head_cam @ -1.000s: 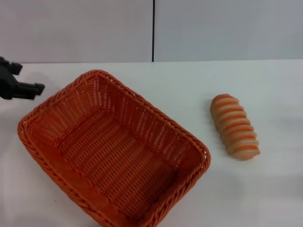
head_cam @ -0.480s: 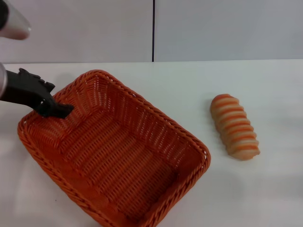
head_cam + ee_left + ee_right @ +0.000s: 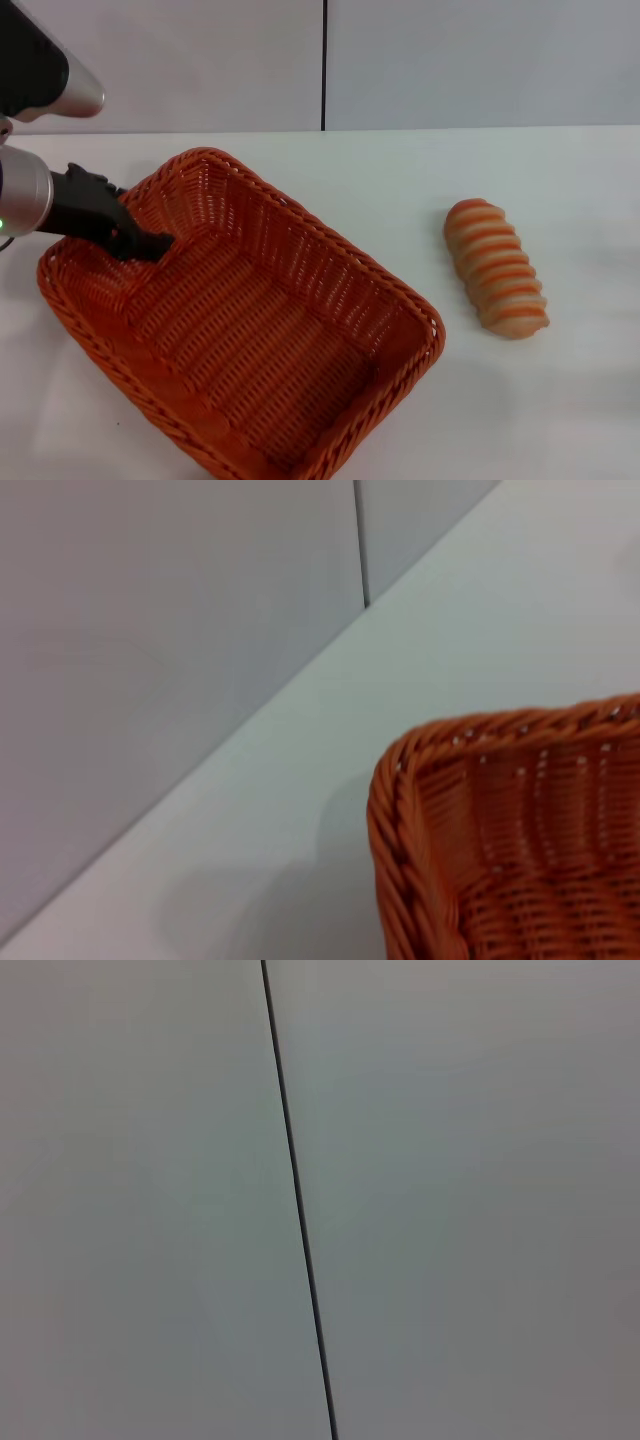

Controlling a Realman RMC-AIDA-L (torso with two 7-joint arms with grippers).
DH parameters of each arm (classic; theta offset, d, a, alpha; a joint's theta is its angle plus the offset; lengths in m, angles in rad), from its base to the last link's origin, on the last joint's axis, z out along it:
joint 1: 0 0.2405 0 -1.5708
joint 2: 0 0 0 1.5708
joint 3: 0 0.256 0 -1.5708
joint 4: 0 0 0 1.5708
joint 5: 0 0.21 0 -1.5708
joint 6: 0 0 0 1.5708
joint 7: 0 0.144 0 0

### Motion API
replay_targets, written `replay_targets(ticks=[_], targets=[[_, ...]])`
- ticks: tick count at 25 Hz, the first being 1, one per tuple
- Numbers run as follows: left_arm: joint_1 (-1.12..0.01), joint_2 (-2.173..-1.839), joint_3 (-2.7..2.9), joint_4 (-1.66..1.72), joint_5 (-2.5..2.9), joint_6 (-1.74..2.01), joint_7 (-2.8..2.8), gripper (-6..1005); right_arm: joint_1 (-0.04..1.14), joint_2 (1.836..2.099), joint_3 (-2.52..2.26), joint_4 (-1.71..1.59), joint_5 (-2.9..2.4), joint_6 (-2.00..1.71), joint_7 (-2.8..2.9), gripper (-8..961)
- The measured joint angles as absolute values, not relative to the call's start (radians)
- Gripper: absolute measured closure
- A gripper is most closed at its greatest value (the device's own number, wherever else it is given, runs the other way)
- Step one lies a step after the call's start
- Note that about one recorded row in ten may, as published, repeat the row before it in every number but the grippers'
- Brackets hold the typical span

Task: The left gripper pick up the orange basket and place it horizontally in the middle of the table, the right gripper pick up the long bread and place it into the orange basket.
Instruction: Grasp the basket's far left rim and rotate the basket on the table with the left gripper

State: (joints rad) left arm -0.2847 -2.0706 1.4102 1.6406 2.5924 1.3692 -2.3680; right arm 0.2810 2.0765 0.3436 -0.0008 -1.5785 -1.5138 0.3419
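The orange basket (image 3: 335,240) lies diagonally on the white table (image 3: 400,170), left of centre, with nothing inside it. My left gripper (image 3: 140,240) reaches in from the left on its silver and black arm, its black tip over the basket's far-left rim and pointing into the inside. The left wrist view shows one braided corner of the orange basket (image 3: 390,810) close by. The long bread (image 3: 496,267), tan with orange-brown stripes, rests on the table to the right of the basket, clear of it. My right gripper is out of view; its wrist view shows only a wall.
A pale wall with a dark vertical seam (image 3: 324,65) stands behind the table's far edge. Bare tabletop lies between the basket and the bread and beyond them.
My left arm has come in from the left edge and moved right and down, its tip now over the basket's far-left rim. Basket and bread have not moved.
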Motion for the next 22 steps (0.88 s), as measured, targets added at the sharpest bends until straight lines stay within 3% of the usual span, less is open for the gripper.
replay_targets(ticks=[11,16,22], targets=[[-0.304,-2.068,1.44,1.592,2.642,1.356,-2.362,297,0.287,2.075,0.344,-0.005,-1.578,-1.507,0.34,469],[-0.303,-2.069,1.499,1.604,2.699,1.342,-2.362,477,0.287,2.075,0.344,-0.005,-1.578,-1.506,0.338,470],[-0.326,-2.071,1.516,1.588,2.723,1.347,-2.374,584,0.287,2.075,0.346,-0.005,-1.578,-1.506,0.336,472]])
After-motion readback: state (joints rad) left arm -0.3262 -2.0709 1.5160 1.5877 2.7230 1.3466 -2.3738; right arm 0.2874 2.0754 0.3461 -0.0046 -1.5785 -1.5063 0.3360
